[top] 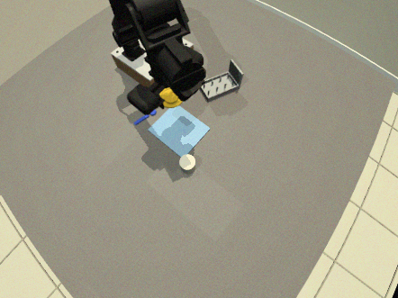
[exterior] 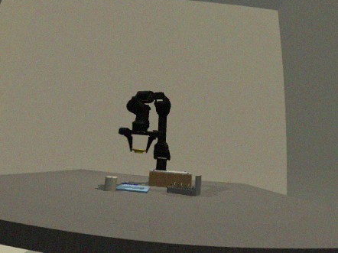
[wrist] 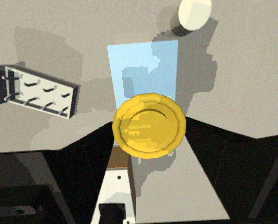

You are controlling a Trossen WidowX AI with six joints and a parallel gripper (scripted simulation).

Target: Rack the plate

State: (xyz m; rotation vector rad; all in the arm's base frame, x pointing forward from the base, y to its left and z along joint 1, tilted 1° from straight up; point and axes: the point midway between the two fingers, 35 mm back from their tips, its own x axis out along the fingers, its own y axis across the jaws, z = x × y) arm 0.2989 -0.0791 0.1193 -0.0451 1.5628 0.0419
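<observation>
The yellow plate [top: 170, 97] [exterior: 138, 150] [wrist: 149, 126] is held flat, high above the table, its rim between the two fingertips. My gripper [exterior: 138, 150] [wrist: 148, 123] is shut on it, one finger on each side. In the top view the arm covers part of the plate. The grey dish rack [top: 209, 97] [exterior: 180, 191] [wrist: 74, 102] stands on the table, with short pegs in rows and a tall panel at one end. In the wrist view it is to the left of the plate.
A light blue mat [top: 168, 132] [exterior: 131, 189] [wrist: 117, 62] lies on the table. A cream cylinder [top: 187, 162] [exterior: 111, 183] [wrist: 195, 13] stands by one corner of it. A blue utensil [top: 141, 120] lies on its other side. A white-topped brown block [exterior: 170, 179] [wrist: 118, 182] is at the arm's base.
</observation>
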